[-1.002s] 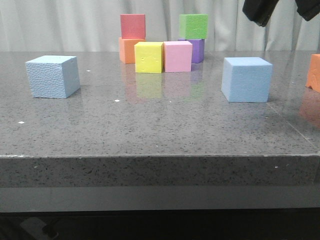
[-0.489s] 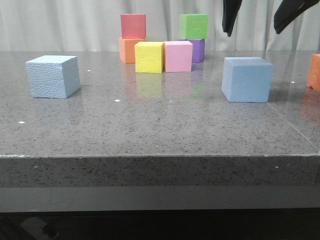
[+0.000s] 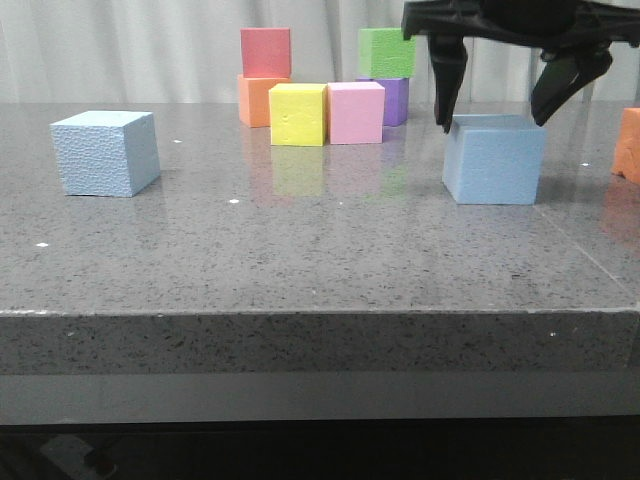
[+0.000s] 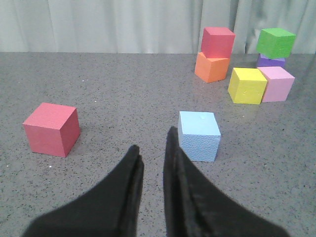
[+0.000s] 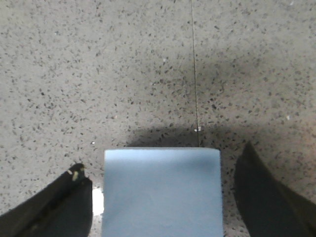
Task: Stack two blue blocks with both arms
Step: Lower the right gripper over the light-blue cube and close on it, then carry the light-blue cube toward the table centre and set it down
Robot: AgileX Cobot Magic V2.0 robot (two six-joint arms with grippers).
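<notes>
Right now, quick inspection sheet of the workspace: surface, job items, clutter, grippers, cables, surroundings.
Surface: grey speckled stone table, glossy, a seam line on the right.
Job's things: smooth blue block right; rough blue block left; far apart, both on the table, unstacked.
Clutter: red cube on orange cube; green cube on purple cube; yellow cube beside pink cube; another orange cube at right edge; loose red cube.
Grippers: right gripper open, straddling the smooth block's top; left gripper nearly closed, holding nothing.
Cables: nothing seen.
Surroundings: pale curtain behind.
</notes>
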